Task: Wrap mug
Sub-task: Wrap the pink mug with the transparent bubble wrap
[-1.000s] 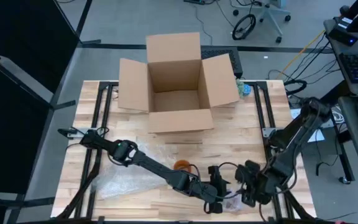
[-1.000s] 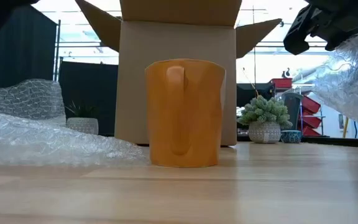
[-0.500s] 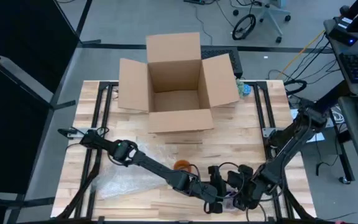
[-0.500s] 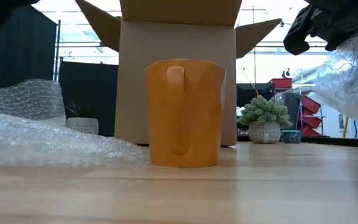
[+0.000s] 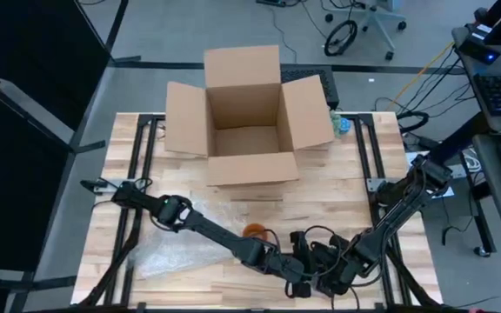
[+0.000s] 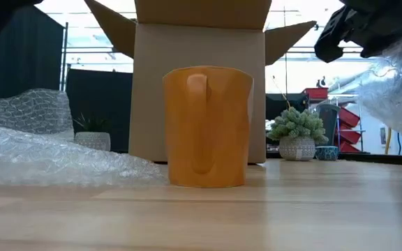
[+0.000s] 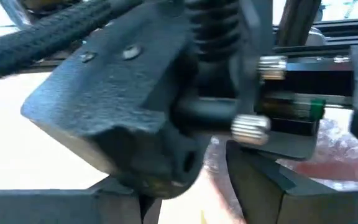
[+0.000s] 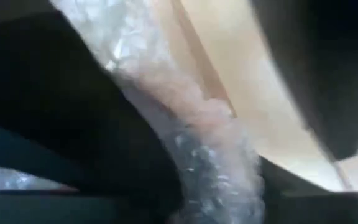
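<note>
Orange mug [image 6: 206, 127] sits upright mid-bench, near the front, bare. Both arms huddle right of it: right gripper [image 5: 330, 276] clenched on the bubble wrap [image 6: 396, 84]; left gripper [image 5: 301, 280] jaws, can't tell. Wrap's floppy and slippery, so pinch the edges; mug looks breakable.

Right before my wrist, the other arm's dark, textured plastic gripper housing [image 7: 123, 99] fills most of what I see, with a ribbed black cable [image 7: 213, 37] and two knurled silver thumbscrews [image 7: 251, 126] beside it. Under the housing, clear bubble wrap [image 7: 328, 155] lies on the pale wooden tabletop [image 7: 17, 149].
</note>
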{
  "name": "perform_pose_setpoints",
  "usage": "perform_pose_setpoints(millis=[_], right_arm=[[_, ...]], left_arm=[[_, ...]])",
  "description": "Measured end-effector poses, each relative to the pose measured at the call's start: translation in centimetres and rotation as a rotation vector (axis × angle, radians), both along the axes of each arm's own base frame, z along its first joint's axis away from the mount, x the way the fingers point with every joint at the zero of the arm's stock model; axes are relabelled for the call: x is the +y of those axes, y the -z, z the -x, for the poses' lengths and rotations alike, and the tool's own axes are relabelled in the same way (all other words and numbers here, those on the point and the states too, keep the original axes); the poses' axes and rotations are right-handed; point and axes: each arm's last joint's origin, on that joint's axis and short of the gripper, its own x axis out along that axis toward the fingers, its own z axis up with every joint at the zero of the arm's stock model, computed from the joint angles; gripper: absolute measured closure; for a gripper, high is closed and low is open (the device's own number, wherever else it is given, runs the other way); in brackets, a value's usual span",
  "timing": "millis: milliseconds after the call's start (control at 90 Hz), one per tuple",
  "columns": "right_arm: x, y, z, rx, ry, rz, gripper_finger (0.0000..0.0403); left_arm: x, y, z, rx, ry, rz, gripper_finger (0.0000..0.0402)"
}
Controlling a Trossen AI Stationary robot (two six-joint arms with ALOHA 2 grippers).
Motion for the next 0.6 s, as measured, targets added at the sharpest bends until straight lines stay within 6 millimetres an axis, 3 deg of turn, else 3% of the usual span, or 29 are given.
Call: perform_pose_setpoints(millis=[67,167,222,456,522,600], right_arm=[[-0.14,0.05,0.17,-0.006,0.011,0.021,0.0371],[0.16,-0.34,0.20,-0.019,-0.017,0.028,0.0369],[0.32,-0.58,0.08,-0.034,-0.032,0.022,0.0341],[0.67,-0.89,-0.19,-0.053,-0.047,0.006,0.0161],[0.63,-0.90,-0.17,-0.049,-0.030,0.006,0.0147],[0.63,-0.92,-0.17,-0.045,-0.012,0.000,0.0173]], left_arm=[[0.16,0.00,-0.05,-0.001,-0.009,-0.002,0.0248],[0.01,-0.08,-0.05,-0.009,-0.002,0.002,0.0248],[-0.09,-0.07,-0.02,-0.006,0.012,0.003,0.0248],[-0.26,-0.05,0.01,-0.005,0.037,0.006,0.0247],[-0.26,-0.06,0.00,-0.006,0.037,0.006,0.0247],[-0.20,-0.06,-0.02,-0.006,0.036,0.006,0.0247]])
